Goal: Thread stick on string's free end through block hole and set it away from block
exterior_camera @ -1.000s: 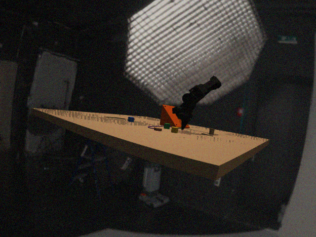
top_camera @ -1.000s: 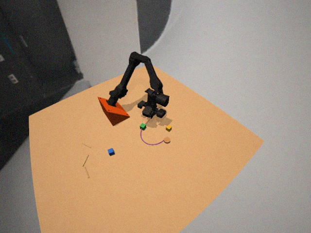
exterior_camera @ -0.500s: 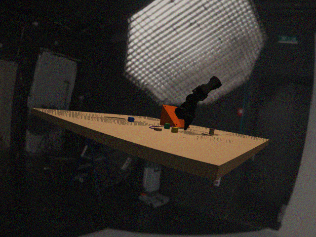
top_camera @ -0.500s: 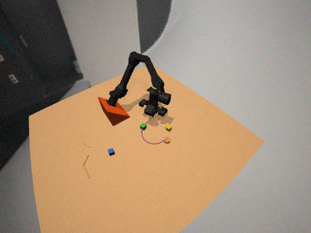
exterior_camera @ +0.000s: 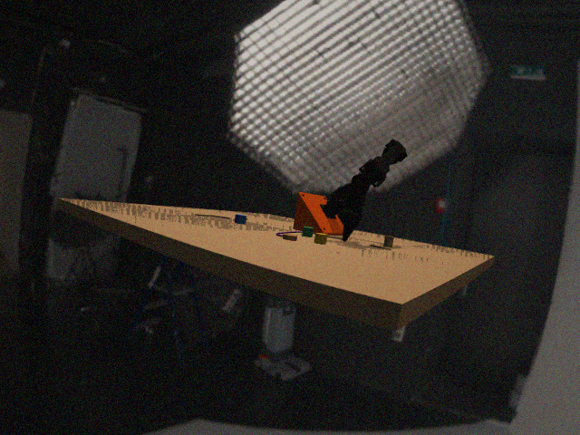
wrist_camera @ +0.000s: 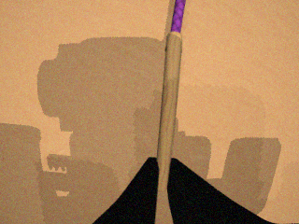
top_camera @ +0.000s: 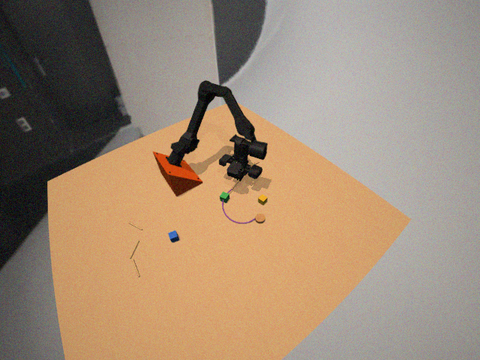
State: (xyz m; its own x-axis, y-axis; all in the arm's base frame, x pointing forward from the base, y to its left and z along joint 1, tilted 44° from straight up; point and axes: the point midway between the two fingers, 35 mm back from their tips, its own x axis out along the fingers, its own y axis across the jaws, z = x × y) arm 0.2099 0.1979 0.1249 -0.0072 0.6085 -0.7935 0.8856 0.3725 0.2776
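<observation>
My gripper (top_camera: 241, 178) (exterior_camera: 345, 239) (wrist_camera: 161, 164) points down, shut on the wooden stick (top_camera: 235, 184) (wrist_camera: 171, 89), low over the table. The stick's string end points away from the fingers. The purple string (top_camera: 232, 221) (wrist_camera: 177, 16) runs from it past the green cube and curves to the round button (top_camera: 259, 217) (exterior_camera: 290, 237). The small wooden block (exterior_camera: 388, 241) stands on the table, beyond the gripper from the button. The arm hides it in the top view. Its hole cannot be made out, and no string shows at it.
A green cube (top_camera: 224, 196) (exterior_camera: 307, 231) touches or nearly touches the string. A yellow cube (top_camera: 262, 199) (exterior_camera: 321, 238) is near the button. A blue cube (top_camera: 173, 236) (exterior_camera: 240, 218) and several loose sticks (top_camera: 134, 250) lie farther off. The orange arm mount (top_camera: 180, 178) (exterior_camera: 309, 215) stands behind.
</observation>
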